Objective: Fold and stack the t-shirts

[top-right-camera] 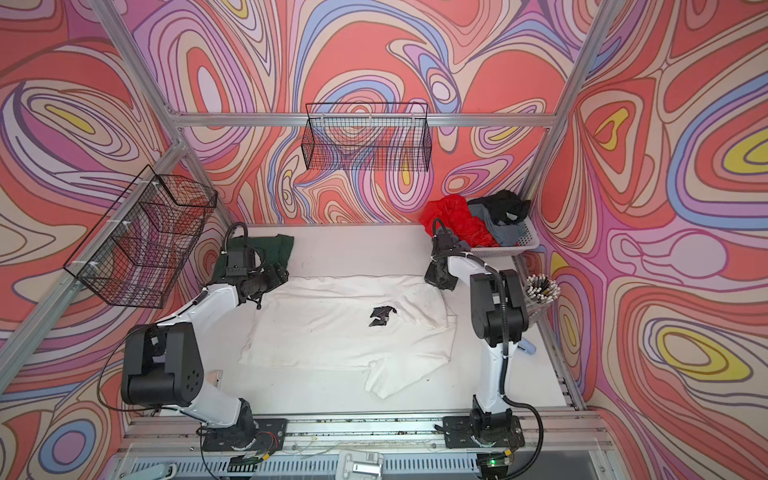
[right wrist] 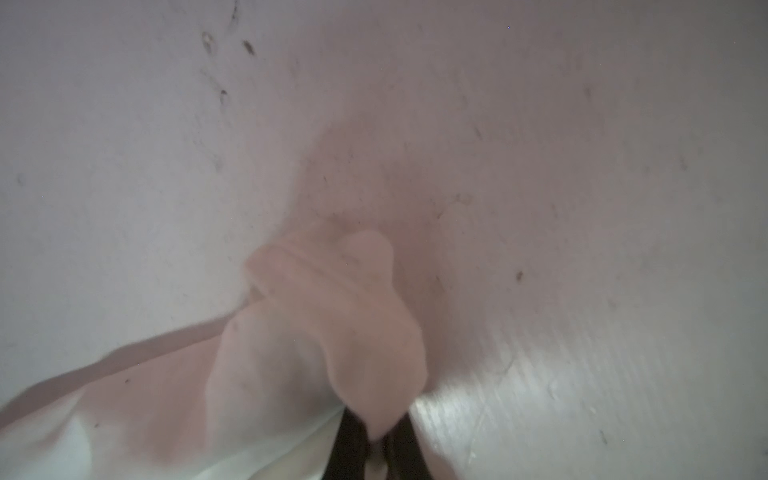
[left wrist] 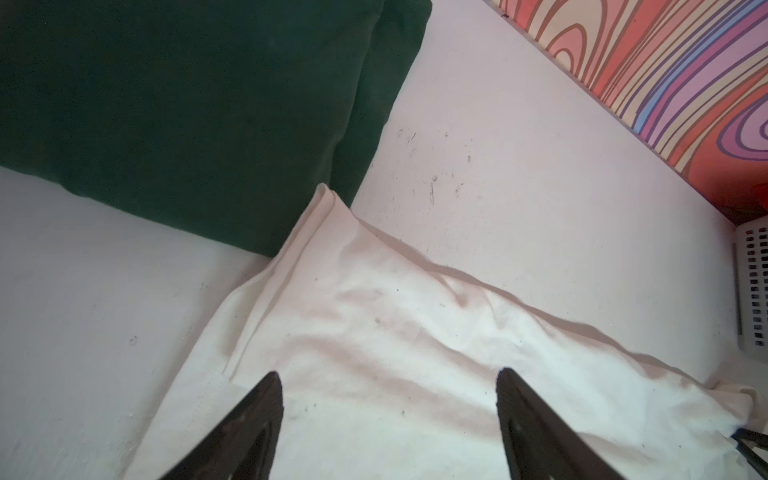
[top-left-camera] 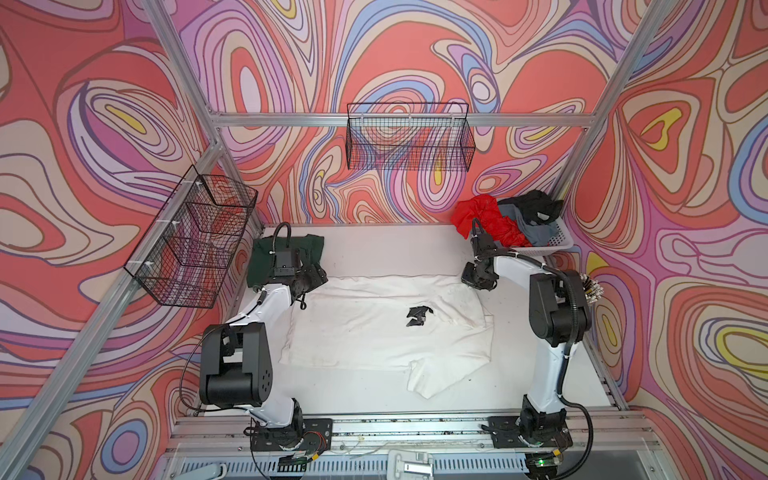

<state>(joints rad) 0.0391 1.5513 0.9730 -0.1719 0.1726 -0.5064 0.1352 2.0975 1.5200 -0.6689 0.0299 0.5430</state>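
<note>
At far left, a folded dark green t-shirt [top-left-camera: 311, 247] sits in the back corner of the table [top-left-camera: 374, 249] — seemingly the start of the stack, parked clear of the working area. Just beside it, the left gripper [left wrist: 388, 374] hovers with jaws spread and nothing between them. It is above the far left corner of the white t-shirt [top-left-camera: 374, 332], whose tip meets the green one's edge in the left wrist view. The white shirt lies across the middle of the table, black chest print [top-left-camera: 419, 316] up, one sleeve trailing toward the near edge — spread out, it appears, for folding. At its far right corner the right gripper [right wrist: 376, 455] is pressed together on a bunched bit of the white cloth, probably to pull that edge straight or carry it over; the right wrist view is blurred. Farther right, a red shirt [top-left-camera: 482, 220], a grey shirt [top-left-camera: 515, 226] and a black shirt [top-left-camera: 534, 205] wait heaped in the white basket [top-left-camera: 548, 248].
</note>
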